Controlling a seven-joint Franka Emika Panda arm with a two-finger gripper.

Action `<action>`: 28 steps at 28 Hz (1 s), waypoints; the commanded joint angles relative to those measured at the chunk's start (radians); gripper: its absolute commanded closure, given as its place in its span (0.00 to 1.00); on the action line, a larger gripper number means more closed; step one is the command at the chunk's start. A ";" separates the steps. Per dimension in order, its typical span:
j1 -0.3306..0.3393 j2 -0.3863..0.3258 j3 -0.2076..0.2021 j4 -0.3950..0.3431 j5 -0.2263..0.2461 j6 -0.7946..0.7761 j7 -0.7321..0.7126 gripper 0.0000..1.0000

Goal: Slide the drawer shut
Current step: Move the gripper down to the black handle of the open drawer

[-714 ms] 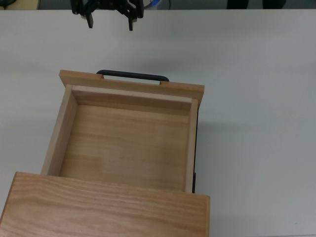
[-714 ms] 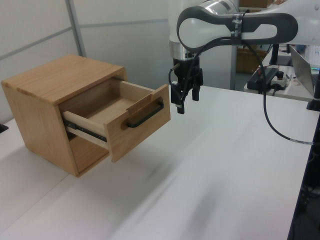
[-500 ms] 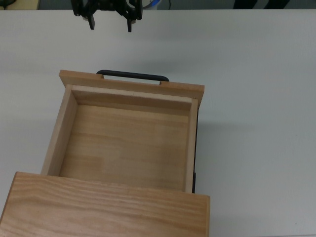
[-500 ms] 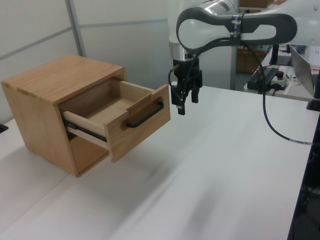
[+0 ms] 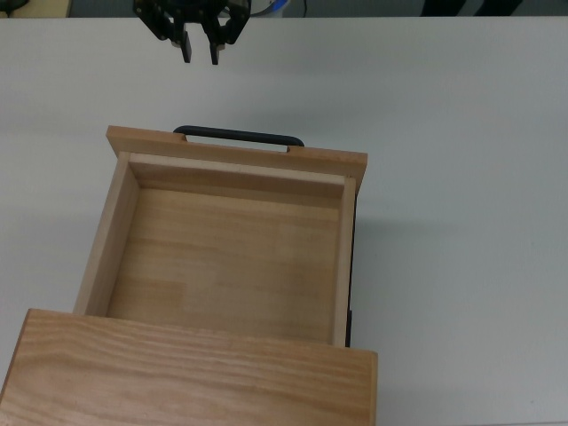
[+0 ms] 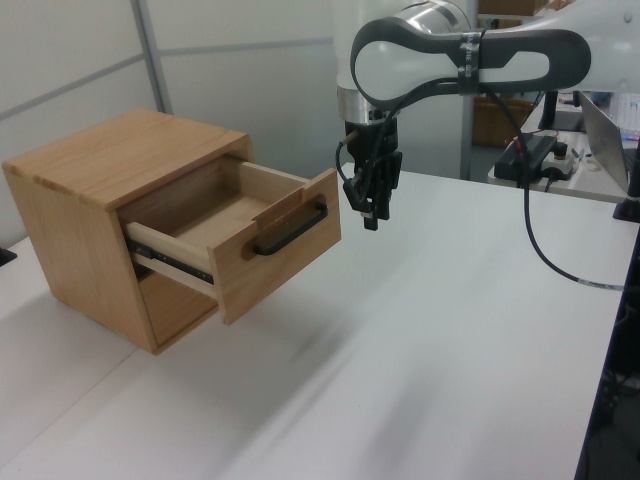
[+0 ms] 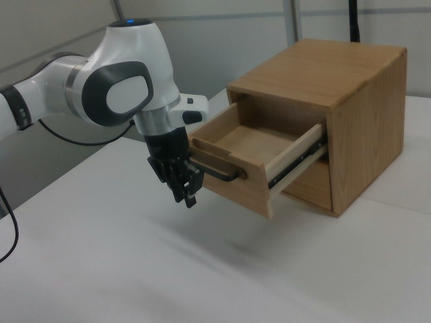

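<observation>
The drawer (image 5: 222,257) is a light wooden box pulled far out of its cabinet (image 5: 177,373), empty inside. Its black bar handle (image 5: 238,136) runs along the front panel. My gripper (image 5: 201,53) hangs at the top view's upper edge, beyond the handle and apart from it, holding nothing. Its fingers are drawn nearly together with only a narrow gap. In the left view the gripper (image 6: 372,215) points down just right of the drawer front (image 6: 285,250). In the right view the gripper (image 7: 188,198) sits just left of and below the handle (image 7: 219,171).
The cabinet (image 6: 110,160) stands on a white table (image 6: 420,330). Black slide rails (image 7: 296,165) show beside the drawer. A cable (image 6: 545,250) trails from the arm at the left view's right, and desks with equipment stand behind.
The fingers have come together from a wide spread. The gripper has moved slightly down. The drawer has not moved.
</observation>
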 commanded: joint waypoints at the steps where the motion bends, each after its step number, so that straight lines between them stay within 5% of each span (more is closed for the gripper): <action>1: 0.006 0.001 0.000 -0.004 -0.013 -0.006 -0.036 1.00; 28: 0.030 0.248 -0.001 0.139 -0.010 0.181 -0.004 1.00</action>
